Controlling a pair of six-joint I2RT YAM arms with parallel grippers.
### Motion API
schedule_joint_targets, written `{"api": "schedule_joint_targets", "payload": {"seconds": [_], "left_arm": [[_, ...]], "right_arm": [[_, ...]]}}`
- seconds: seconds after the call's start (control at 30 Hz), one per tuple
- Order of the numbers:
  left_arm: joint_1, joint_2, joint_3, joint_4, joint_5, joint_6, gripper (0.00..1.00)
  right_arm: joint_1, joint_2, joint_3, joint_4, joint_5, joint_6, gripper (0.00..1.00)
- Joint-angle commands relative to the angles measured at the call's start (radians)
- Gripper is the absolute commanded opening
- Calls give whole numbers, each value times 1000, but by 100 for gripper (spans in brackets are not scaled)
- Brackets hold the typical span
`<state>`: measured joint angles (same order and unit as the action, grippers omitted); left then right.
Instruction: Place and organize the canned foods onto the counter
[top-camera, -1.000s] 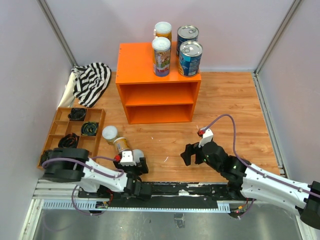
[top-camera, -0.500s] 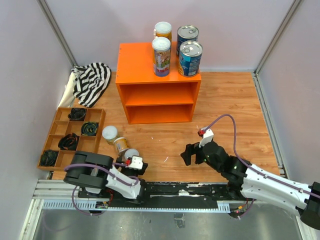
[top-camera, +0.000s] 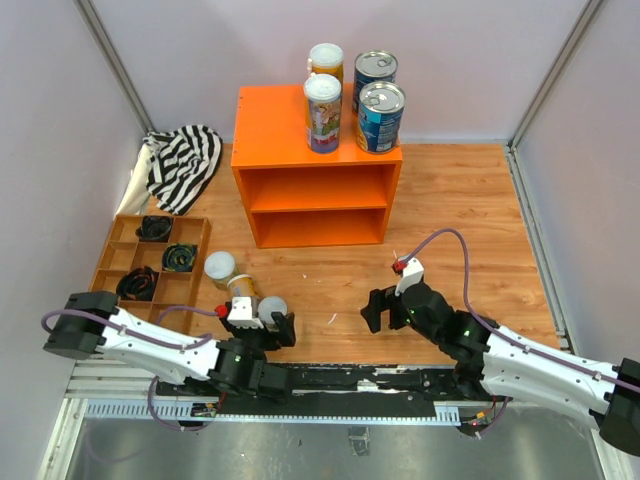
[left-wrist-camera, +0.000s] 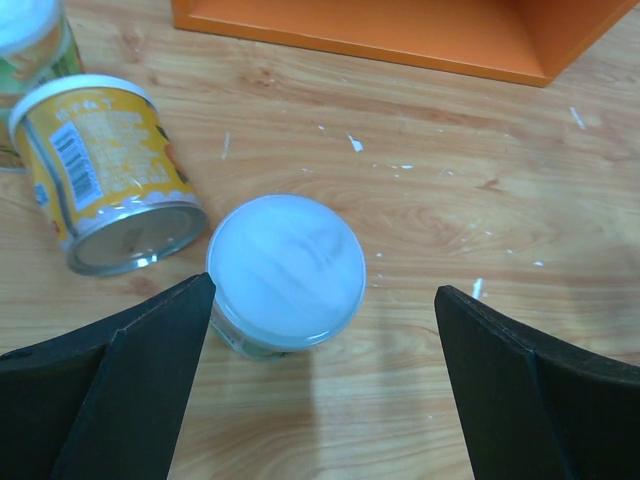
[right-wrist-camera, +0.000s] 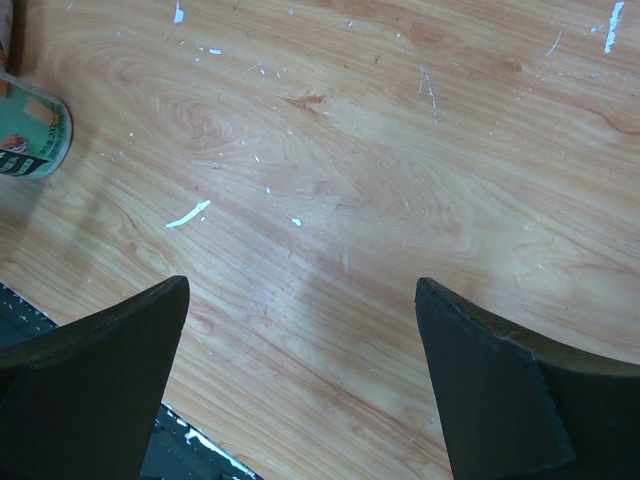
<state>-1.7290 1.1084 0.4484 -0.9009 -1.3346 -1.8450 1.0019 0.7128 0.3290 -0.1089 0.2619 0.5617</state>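
The orange counter (top-camera: 272, 125) stands at the back. On its top are two tall slim cans (top-camera: 322, 112) and two blue-labelled cans (top-camera: 380, 115). Three small cans are on the floor: one upright (top-camera: 220, 266), one lying yellow one (top-camera: 243, 290) (left-wrist-camera: 105, 170), and one upright with a white lid (top-camera: 272, 309) (left-wrist-camera: 286, 270). My left gripper (top-camera: 262, 330) (left-wrist-camera: 322, 300) is open, and the white-lidded can sits just ahead of its tips, close to the left finger. My right gripper (top-camera: 385, 312) (right-wrist-camera: 302, 290) is open and empty over bare wood.
A low brown compartmented tray (top-camera: 120, 262) with dark items sits at the left, and a striped cloth (top-camera: 185, 160) lies behind it. A green-labelled can (right-wrist-camera: 30, 140) shows at the right wrist view's left edge. Walls close in both sides, and the metal rail (top-camera: 350, 385) runs along the near edge.
My left arm has swung its elbow out to the left, while its gripper stays by the white-lidded can. The right arm and the cans have not moved.
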Motion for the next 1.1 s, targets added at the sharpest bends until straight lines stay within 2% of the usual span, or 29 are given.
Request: {"api": "schedule_joint_targets", "payload": {"seconds": [0.0, 0.23, 0.67, 0.93, 1.07], "left_arm": [[35, -100, -31, 300, 123, 337, 97], [133, -92, -44, 509, 246, 611, 97], [298, -60, -115, 796, 428, 902, 95], [345, -74, -110, 842, 388, 994, 94], [358, -83, -135, 915, 327, 1052, 89]], "right_arm": [[21, 1, 21, 8, 3, 12, 96], [27, 1, 28, 2, 9, 11, 95], [27, -27, 13, -13, 19, 12, 96], [27, -39, 0, -11, 25, 14, 96], [27, -28, -5, -1, 22, 17, 96]]}}
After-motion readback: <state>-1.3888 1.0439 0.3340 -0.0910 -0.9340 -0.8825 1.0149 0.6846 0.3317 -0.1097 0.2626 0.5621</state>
